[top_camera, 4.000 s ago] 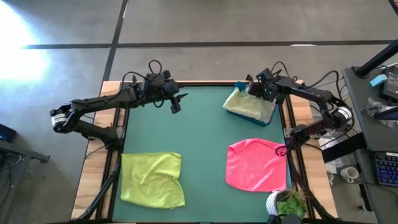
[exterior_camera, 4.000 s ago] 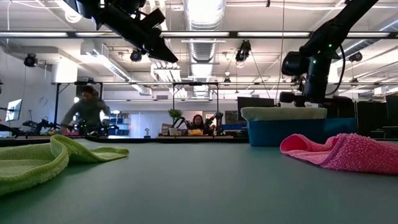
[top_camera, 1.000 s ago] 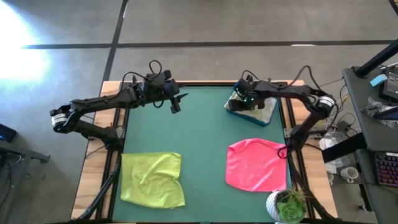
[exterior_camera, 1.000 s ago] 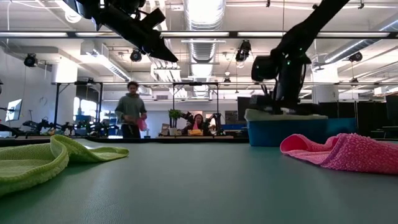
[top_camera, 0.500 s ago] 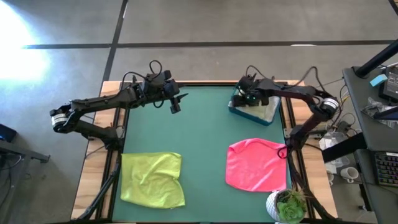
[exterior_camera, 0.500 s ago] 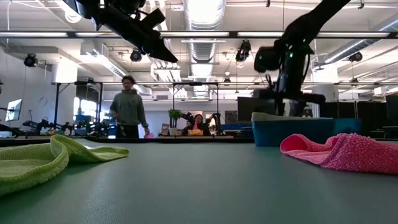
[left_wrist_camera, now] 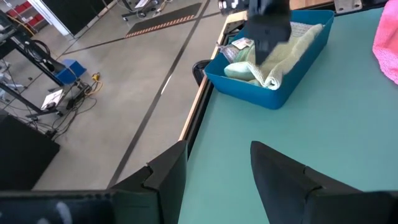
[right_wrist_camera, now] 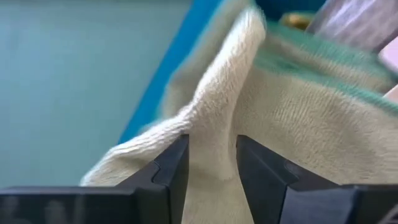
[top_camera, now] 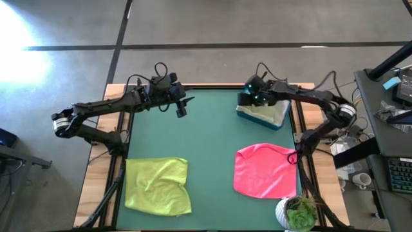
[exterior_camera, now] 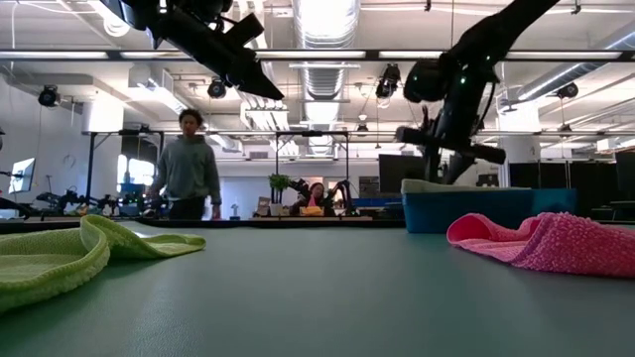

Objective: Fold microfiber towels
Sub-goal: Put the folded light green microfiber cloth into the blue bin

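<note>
A pale green towel (left_wrist_camera: 283, 59) lies bunched in a blue bin (top_camera: 257, 121) at the table's far right. My right gripper (top_camera: 248, 98) hangs over the bin's far left corner, pointing steeply down, part open over a raised fold of that towel (right_wrist_camera: 214, 118). A lime green towel (top_camera: 158, 185) lies crumpled flat on the table at the near left. A hot pink towel (top_camera: 264, 171) lies the same way at the near right. My left gripper (top_camera: 182, 109) waits open above the far left of the table, with nothing between its fingers. My right gripper holds its two fingers apart at a raised ridge of the pale green towel (right_wrist_camera: 211, 127). It comes from above, slanting. The ridge runs up between the fingers; one layer or several, I cannot tell. The rest of the towel lies in the bin.
A potted plant (top_camera: 297, 212) stands at the table's near right corner. The middle of the green table top (top_camera: 212, 148) lies bare between the towels. Beyond the far edge a person (exterior_camera: 189, 164) stands in the room.
My right gripper has risen from down in the bin and tipped, its fingers staying at the pale green towel. The towel's bulge over the bin's rim has drawn in.
</note>
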